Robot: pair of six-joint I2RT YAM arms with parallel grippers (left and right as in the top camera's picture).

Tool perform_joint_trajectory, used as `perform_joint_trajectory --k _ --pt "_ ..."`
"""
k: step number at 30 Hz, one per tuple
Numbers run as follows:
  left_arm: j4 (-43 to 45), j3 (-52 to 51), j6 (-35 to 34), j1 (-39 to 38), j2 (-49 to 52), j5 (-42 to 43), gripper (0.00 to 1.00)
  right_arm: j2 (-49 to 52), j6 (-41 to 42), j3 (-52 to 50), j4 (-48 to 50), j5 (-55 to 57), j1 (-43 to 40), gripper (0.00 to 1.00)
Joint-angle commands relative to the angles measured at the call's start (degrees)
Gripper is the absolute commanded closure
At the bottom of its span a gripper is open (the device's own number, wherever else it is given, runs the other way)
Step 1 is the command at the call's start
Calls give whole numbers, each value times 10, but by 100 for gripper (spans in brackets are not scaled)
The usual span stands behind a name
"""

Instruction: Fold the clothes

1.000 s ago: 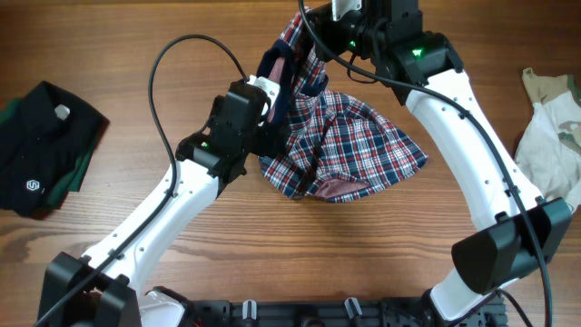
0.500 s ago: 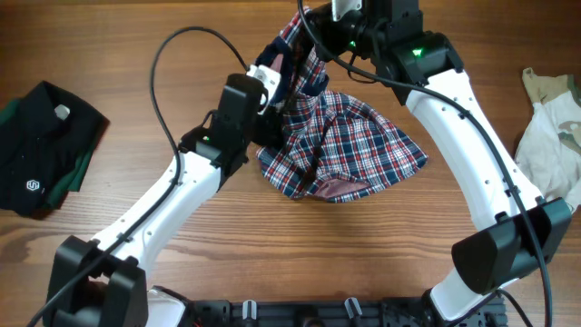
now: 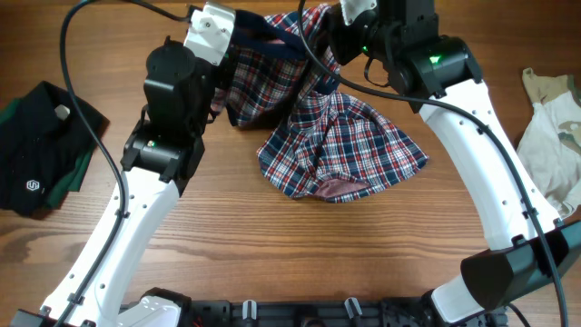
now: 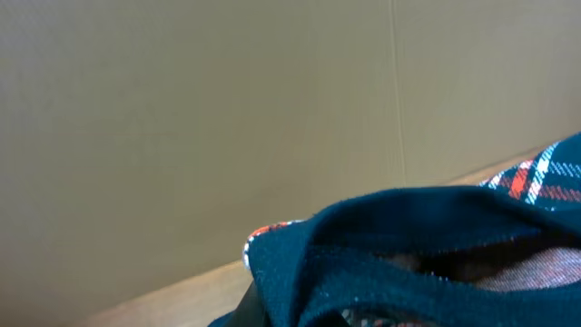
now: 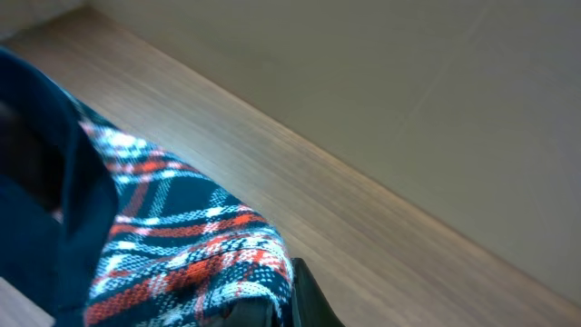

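The clothes, a red, navy and white plaid shirt (image 3: 349,150) with navy trim, lie partly on the table, with the upper edge lifted and stretched between both arms. My left gripper (image 3: 227,45) is shut on the navy-trimmed edge at the far left of the shirt. The right gripper (image 3: 329,25) is shut on the edge at the far middle. Navy trim (image 4: 408,245) fills the bottom of the left wrist view and hides the fingers. In the right wrist view, plaid cloth (image 5: 172,245) drapes over a dark finger (image 5: 310,300).
A black garment (image 3: 41,154) with a small white logo and green edge lies at the left. At the right edge sits a white and beige garment (image 3: 554,127). Black cables loop over both arms near the table's far edge.
My left gripper has shut on the shirt's navy edge and risen up and to the far left, pulling that edge taut. The right gripper has stayed shut and shifted slightly.
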Motion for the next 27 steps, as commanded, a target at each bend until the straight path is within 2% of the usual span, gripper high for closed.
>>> perform_joint_trajectory --k 1,7,13,22,27 --pt "31 9 25 14 -3 -3 96 -14 -46 17 11 42 -3 96" --pt "83 9 25 29 -3 -3 96 -14 -49 17 59 56 -3 96" --pt "87 12 25 31 -3 -3 96 -14 -47 17 108 105 -3 96" --pt "108 12 24 31 -3 -3 96 -47 -24 17 59 36 -3 96" --pt "58 16 -2 31 -11 -3 96 -80 0 17 3 20 -3 96"
